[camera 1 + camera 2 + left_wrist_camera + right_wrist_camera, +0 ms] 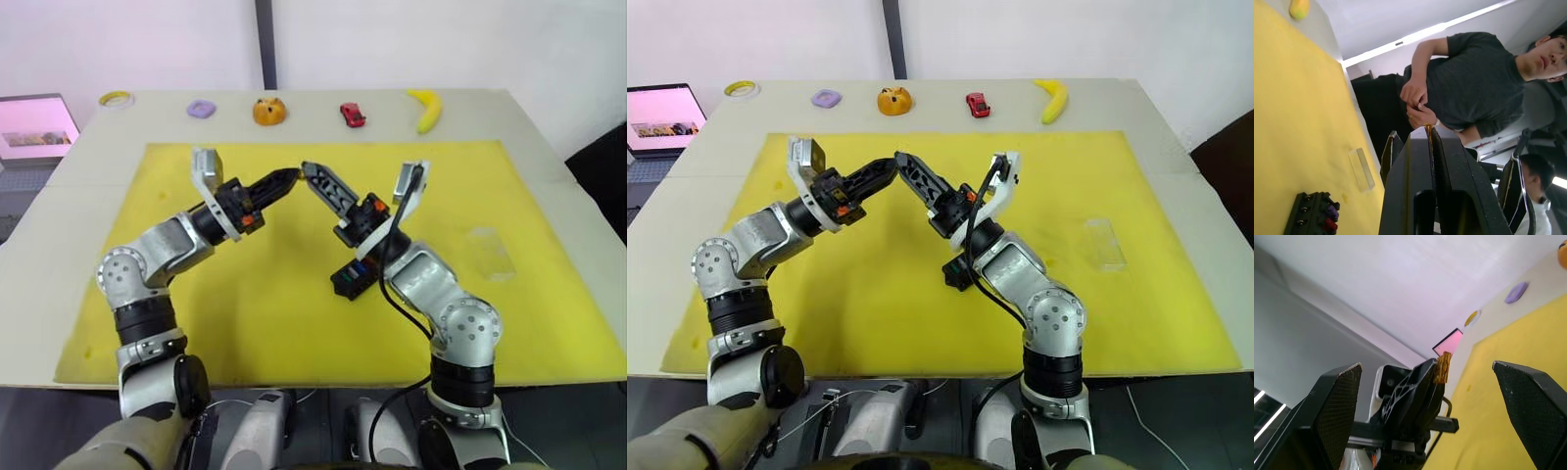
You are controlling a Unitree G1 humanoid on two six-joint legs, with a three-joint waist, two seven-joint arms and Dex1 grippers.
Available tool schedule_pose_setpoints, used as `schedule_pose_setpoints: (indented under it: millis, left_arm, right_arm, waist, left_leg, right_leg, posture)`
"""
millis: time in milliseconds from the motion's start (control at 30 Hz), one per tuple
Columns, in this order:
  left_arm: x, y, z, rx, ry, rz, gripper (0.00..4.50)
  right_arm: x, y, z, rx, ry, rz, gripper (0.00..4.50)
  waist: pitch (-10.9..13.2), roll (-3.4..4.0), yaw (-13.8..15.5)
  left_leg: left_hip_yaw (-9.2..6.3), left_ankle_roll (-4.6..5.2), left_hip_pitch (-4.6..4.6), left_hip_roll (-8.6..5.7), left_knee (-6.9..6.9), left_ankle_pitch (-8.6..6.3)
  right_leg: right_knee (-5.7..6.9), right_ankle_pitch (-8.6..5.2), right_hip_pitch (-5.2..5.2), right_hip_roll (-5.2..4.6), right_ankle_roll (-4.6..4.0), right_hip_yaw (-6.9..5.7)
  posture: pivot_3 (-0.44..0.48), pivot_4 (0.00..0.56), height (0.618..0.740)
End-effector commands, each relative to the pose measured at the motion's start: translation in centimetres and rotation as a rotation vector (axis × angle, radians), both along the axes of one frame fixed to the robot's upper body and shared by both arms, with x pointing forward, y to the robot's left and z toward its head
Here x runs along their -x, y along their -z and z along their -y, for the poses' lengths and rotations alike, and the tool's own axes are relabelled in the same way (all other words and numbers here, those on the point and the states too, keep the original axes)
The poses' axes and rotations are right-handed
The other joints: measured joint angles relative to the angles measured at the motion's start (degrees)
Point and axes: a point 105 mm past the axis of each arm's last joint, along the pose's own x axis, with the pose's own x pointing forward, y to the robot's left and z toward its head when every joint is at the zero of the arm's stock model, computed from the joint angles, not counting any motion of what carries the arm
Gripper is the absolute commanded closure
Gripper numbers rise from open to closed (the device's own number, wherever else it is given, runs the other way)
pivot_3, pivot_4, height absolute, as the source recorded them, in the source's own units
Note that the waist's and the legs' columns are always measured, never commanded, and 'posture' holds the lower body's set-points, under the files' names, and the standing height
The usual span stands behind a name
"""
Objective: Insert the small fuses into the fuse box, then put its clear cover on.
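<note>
Yellow matting covers the surface (294, 323). Left end effector (291, 177) pinches an olive-brown fuse (1443, 367); right end effector (1426, 377) is spread wide opposite it. Centre the fuse between the right fingers before closing. Fuse box (1311, 214) lies beneath the right arm, slots partly hidden; clear cover (1104, 242) barely discernible.

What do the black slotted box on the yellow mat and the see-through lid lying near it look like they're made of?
The black slotted fuse box looks like matte moulded plastic, dull with no glare. The see-through rectangular cover seems clear, glossy plastic: the yellow mat shows through and its edges catch light.
</note>
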Motion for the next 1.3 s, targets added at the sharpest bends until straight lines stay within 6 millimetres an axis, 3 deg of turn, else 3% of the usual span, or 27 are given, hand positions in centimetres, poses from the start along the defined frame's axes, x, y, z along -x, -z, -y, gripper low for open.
schedule_pose_setpoints:
  millis: [33,900,1000,1067,1300]
  left_arm:
    - [0.3,-1.6,-0.1,0.042,-0.026,0.041,4.48]
    - [-0.3,-1.7,0.7,0.096,-0.087,0.019,4.48]
    - [-0.4,-1.7,0.7,0.098,-0.09,0.017,4.5]
    - [-0.3,-1.7,0.7,0.097,-0.088,0.017,4.5]
    - [-0.2,-1.8,0.9,0.099,-0.084,0.017,4.5]
  right_arm:
    - [-0.2,-1.1,-0.3,-0.053,0.026,0.031,0.0]
    - [-1.1,-1.5,-1.9,-0.064,0.041,0.066,0.0]
    - [-1.1,-1.5,-1.9,-0.064,0.043,0.07,0.85]
    - [-1.0,-1.5,-2.0,-0.062,0.04,0.07,1.74]
    - [-1.1,-1.4,-2.0,-0.062,0.039,0.069,1.74]
  waist:
    - [0.0,0.0,0.0]
    - [0.0,0.01,-0.01]
    - [0.0,0.01,0.0]
    - [0.0,0.01,-0.02]
    - [0.0,0.01,0.0]
  left_leg:
    - [0.0,0.0,0.0,0.0,-0.01,0.0]
    - [0.02,-0.03,0.0,0.0,-0.07,0.02]
    - [0.02,-0.03,0.0,0.0,-0.07,0.02]
    - [0.02,-0.03,0.0,0.0,-0.07,0.02]
    - [0.02,-0.03,0.0,0.0,-0.08,0.02]
  right_leg:
    - [0.0,0.0,-0.01,0.0,0.0,0.0]
    - [0.01,0.0,-0.25,0.03,-0.01,0.04]
    - [0.01,0.0,-0.25,0.03,-0.01,0.05]
    - [0.01,0.0,-0.25,0.03,-0.01,0.05]
    - [0.01,0.0,-0.26,0.03,-0.01,0.05]
  posture:
    - [0.0,0.15,0.735]
    - [0.0,0.15,0.735]
    - [0.0,0.15,0.735]
    - [0.0,0.15,0.735]
    - [0.0,0.15,0.735]
